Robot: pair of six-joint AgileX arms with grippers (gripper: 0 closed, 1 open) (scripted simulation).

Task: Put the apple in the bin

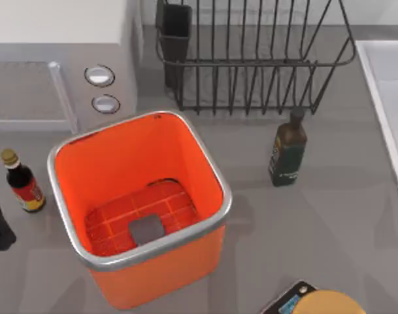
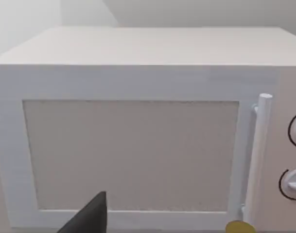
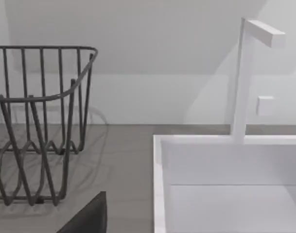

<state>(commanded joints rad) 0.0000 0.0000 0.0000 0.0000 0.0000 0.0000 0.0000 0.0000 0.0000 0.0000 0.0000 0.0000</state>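
Bin [image 1: 185, 157] stands left of table centre, upright, gridded floor with grey patch bare inside. Microwave [image 1: 61, 65] just behind it; wire dish rack [image 1: 251, 59] behind and to its right. Dark bottle [image 1: 288, 152] right of bin; small red-labelled bottle [image 1: 22, 183] left. Left wrist view faces the microwave door, right wrist view the rack and white sink [image 3: 225, 184].
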